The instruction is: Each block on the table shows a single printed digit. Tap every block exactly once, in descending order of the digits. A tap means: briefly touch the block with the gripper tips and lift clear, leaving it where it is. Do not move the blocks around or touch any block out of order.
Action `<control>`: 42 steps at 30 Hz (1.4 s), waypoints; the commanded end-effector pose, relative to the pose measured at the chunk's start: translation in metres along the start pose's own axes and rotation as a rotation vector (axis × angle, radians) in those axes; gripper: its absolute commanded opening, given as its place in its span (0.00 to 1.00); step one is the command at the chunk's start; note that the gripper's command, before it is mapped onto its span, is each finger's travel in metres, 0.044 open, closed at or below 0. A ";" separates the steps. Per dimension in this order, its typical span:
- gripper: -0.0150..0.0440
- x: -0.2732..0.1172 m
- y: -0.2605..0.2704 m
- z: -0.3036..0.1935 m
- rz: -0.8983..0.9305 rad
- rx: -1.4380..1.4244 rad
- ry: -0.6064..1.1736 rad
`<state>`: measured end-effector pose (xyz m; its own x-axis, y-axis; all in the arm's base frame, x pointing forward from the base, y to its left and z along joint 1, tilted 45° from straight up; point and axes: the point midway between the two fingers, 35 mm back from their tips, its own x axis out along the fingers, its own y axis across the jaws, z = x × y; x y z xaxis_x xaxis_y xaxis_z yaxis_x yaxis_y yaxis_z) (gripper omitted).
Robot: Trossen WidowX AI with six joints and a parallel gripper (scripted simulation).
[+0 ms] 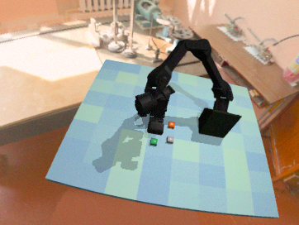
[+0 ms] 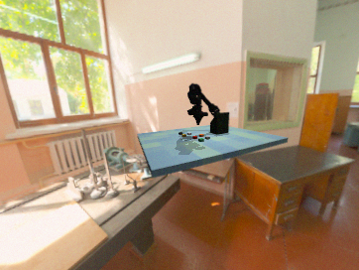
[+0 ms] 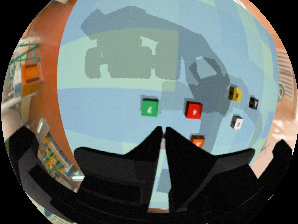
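Green, and farthest left of the blocks my wrist camera shows, the green block (image 1: pixel 154 141) (image 2: pixel 201 140) (image 3: pixel 150 107) sits flat on the blue patchwork table (image 1: pixel 165 182) (image 2: pixel 169 161) (image 3: pixel 112 95), its pale digit resembling a 7. To its right, my gripper (image 1: pixel 155 127) (image 2: pixel 198 123) (image 3: pixel 162 131) hangs above the table, clear of every block; I have its fingers drawn narrow, tips nearly meeting, with nothing between them. Next comes the red block (image 2: pixel 194 137) (image 3: pixel 194 110), apart from the green one, its digit looking like a 4. The orange block (image 1: pixel 172 124) (image 2: pixel 201 135) (image 3: pixel 197 141) is just beyond, partly covered by my right-hand finger in that view. Farther right are the yellow block (image 2: pixel 183 135) (image 3: pixel 235 94), the white block (image 2: pixel 188 133) (image 3: pixel 237 122) and, last, the black block (image 2: pixel 180 133) (image 3: pixel 254 103); I cannot read their digits surely. From above, a grey block (image 1: pixel 170 140) (image 2: pixel 207 138) lies right of the green one.
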<state>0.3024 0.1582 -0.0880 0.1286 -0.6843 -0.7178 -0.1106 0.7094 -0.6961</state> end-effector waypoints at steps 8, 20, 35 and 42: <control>0.29 0.035 0.028 -0.013 -0.006 0.014 0.006; 0.29 0.089 0.026 -0.016 -0.011 0.015 0.006; 0.29 0.114 0.025 -0.016 -0.012 0.015 0.006; 0.29 0.116 0.025 -0.016 -0.012 0.015 0.006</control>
<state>0.2984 0.0973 -0.1877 0.1242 -0.6893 -0.7138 -0.0933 0.7080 -0.7000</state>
